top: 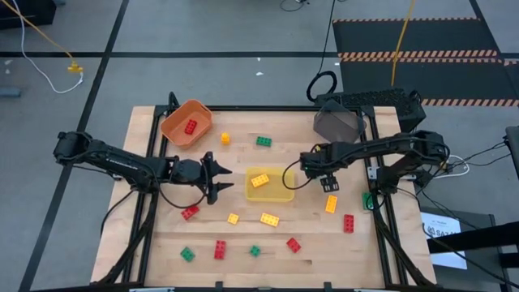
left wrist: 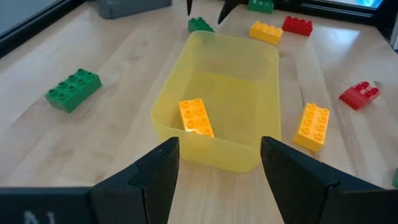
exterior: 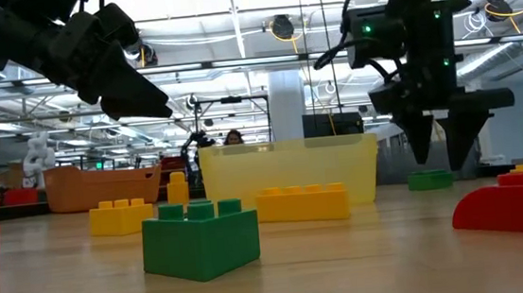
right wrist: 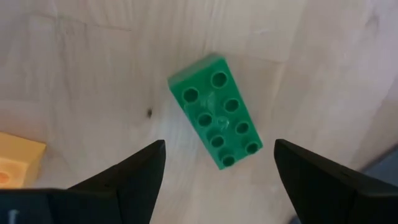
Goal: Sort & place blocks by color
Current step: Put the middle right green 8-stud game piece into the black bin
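Hovering wide-open over a green block [right wrist: 216,111] lying flat on the tabletop [right wrist: 93,74], the right claw [right wrist: 214,165] must descend and close; the left claw [left wrist: 214,168], also wide, waits beside the yellow bin [left wrist: 217,155].

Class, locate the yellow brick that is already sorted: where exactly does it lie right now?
In the high view, the yellow brick lies inside the yellow bin at table centre, between the open left end effector and the right end effector.

Nothing legible anywhere on the blocks, bins or arms. Only faint dark marks on a white sheet [top: 444,237] lying on the floor beside the desk [top: 146,243], too small to make out. No numbers, brands or signs readable elsewhere.
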`<action>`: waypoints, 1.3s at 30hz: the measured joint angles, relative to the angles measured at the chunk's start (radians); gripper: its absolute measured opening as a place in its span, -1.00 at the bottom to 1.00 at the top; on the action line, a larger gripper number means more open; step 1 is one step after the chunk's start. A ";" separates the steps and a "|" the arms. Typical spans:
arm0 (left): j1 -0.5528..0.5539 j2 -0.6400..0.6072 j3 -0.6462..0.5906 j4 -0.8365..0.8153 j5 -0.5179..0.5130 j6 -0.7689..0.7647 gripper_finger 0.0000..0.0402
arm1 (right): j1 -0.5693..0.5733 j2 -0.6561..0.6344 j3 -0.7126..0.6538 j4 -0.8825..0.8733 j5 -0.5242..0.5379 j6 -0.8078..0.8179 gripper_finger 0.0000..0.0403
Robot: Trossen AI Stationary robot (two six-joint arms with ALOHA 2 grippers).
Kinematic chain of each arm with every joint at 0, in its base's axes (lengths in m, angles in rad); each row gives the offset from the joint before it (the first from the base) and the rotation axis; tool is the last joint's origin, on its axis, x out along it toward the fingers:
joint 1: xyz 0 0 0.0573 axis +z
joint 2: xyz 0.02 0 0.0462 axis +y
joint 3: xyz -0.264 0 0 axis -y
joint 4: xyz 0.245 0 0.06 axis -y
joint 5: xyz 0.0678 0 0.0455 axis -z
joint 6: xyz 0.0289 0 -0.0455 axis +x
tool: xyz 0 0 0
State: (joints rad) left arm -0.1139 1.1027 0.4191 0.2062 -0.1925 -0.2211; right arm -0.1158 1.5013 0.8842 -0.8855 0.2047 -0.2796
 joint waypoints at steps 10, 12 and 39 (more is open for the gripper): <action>0.000 0.000 0.000 0.000 0.000 -0.002 0.12 | -0.026 -0.004 -0.110 0.182 -0.004 -0.029 0.45; 0.000 0.001 0.000 0.000 0.000 -0.002 0.12 | -0.027 -0.005 -0.123 0.189 -0.022 -0.028 0.42; 0.002 0.001 0.001 -0.009 -0.002 -0.010 0.12 | -0.159 -0.138 -0.003 0.161 0.130 -0.005 -0.41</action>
State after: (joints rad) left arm -0.1120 1.1034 0.4198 0.1970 -0.1940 -0.2310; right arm -0.2743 1.3632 0.8810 -0.7242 0.3347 -0.2844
